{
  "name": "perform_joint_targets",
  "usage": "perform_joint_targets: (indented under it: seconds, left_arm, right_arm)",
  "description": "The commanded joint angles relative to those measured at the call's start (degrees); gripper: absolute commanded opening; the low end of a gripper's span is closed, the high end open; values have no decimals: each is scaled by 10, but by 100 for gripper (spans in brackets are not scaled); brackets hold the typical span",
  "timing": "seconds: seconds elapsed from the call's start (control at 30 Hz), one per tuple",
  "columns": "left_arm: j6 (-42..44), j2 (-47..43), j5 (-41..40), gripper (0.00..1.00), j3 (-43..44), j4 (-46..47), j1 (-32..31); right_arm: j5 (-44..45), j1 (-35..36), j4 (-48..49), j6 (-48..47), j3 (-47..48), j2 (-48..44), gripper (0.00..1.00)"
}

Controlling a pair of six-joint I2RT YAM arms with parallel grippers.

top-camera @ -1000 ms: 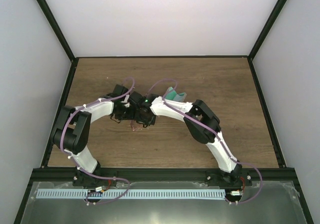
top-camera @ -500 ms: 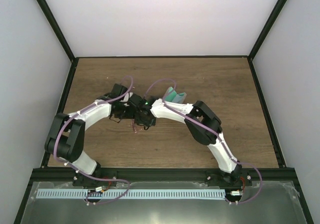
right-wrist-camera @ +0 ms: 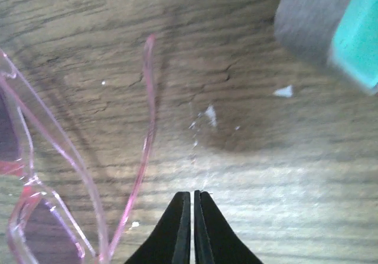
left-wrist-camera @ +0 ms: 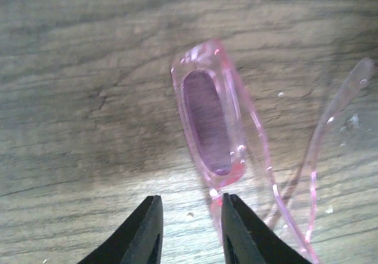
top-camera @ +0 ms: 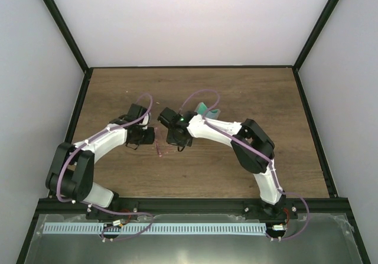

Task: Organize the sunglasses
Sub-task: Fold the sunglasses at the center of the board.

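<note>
Left wrist view: sunglasses (left-wrist-camera: 208, 122) stretch straight ahead of the left jaws, parted, empty; right wrist view: right jaws closed.

desk (top-camera: 260, 98): brown wood grain, dark frame around it
teal thing (top-camera: 207, 108): on desk, middle toward back, partly hidden
grey block (right-wrist-camera: 310, 16): blurred, right against the teal thing, kind unclear
specks (right-wrist-camera: 209, 115): white crumbs on desk
walls (top-camera: 189, 22): plain white
slotted strip (top-camera: 153, 229): white, along near edge

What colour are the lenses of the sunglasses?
Purple-pink, set in a clear pink frame; the sunglasses show best in the left wrist view.
</note>
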Motion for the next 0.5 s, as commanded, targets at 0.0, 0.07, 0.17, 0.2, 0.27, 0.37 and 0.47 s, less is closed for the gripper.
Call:
perform_joint_targets:
  seconds: [0.0,0.07,0.17,0.2,0.27,0.37,0.47]
  left_arm:
    - [-10,26,-9,24,-13,-5,2]
    - [-7,40,-7,24,-13,-6,3]
    - [-2,59,-5,24,-11,-4,2]
    - [0,67,-3,24,-10,-2,2]
    - [4,86,5,24,-9,7,2]
    - [16,115,18,25,1,11,3]
    - [21,125,27,25,5,12,2]
  right_arm:
    - [27,-18,-20,5,-4,-11,1]
    - [24,-21,-13,-4,-4,-5,1]
    - [13,-25,5,-13,-4,10,1]
    - [8,-26,8,-14,0,19,1]
    - [-5,-26,17,-23,10,36,1]
    - [-25,-25,12,-30,38,66,1]
    - [-42,-19,3,-36,66,94,1]
